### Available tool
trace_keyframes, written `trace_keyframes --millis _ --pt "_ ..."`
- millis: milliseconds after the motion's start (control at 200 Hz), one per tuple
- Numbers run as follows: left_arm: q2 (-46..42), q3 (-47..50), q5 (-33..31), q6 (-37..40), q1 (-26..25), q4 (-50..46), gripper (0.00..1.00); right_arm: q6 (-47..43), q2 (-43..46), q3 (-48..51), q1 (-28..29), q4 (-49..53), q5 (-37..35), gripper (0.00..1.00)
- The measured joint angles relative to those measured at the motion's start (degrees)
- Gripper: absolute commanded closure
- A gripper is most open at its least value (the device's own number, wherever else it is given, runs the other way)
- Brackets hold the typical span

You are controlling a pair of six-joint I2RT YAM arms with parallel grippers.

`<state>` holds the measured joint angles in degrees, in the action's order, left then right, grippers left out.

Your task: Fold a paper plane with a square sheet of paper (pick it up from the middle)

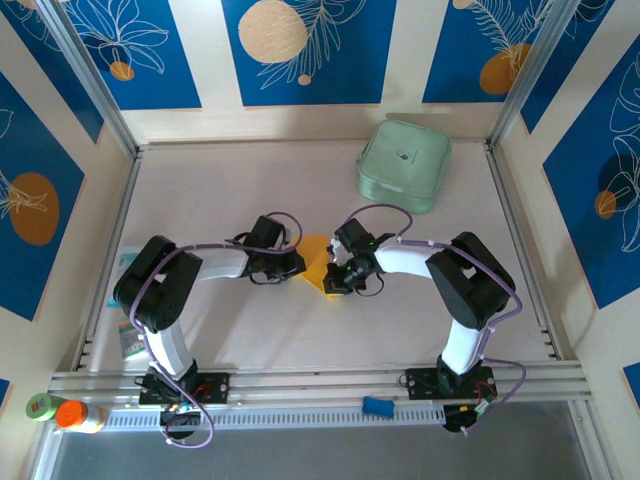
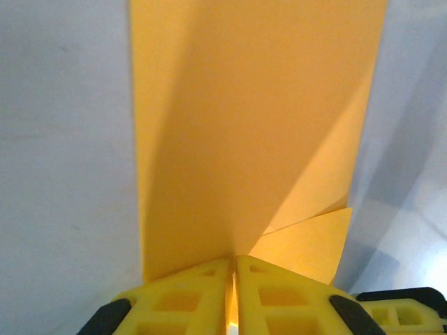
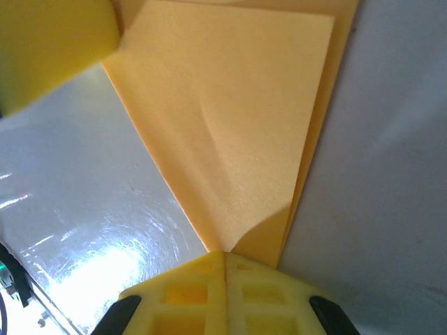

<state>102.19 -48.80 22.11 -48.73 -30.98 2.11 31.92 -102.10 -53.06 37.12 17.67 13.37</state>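
From above, the left gripper (image 1: 301,268) and right gripper (image 1: 332,281) are hiding much of the square sheet of paper (image 1: 314,256), whose far end is running off the left wrist view's top edge.

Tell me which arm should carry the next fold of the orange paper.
Right, probably. The right gripper is shut on the folded upper layer of the orange-yellow paper, ready to carry it over; the left gripper is slightly open at the sheet's edge and can close to anchor it.

A robot lab cell, with aluminium framing (image 1: 320,382) and blue printed wall panels (image 1: 350,70)
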Motion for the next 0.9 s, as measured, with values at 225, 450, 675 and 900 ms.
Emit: trace_keyframes --millis 225,450,675,900 --pt "-1.07 0.07 0.04 2.19 2.64 -0.61 0.86 0.02 -0.2 -0.39 0.04 0.2 0.11 1.0" --pt "-5.75 0.07 -1.01 1.64 1.03 -0.98 0.86 0.26 -0.39 -0.59 0.04 0.39 0.35 1.0" --pt "-5.14 0.11 -2.67 -1.53 -5.07 0.81 0.86 0.96 -0.5 -0.63 0.0 0.37 0.57 1.0" --pt "-1.11 -0.39 -4.37 -1.95 -5.68 -1.07 0.87 1.11 -0.48 -0.61 0.0 0.33 0.63 0.99"
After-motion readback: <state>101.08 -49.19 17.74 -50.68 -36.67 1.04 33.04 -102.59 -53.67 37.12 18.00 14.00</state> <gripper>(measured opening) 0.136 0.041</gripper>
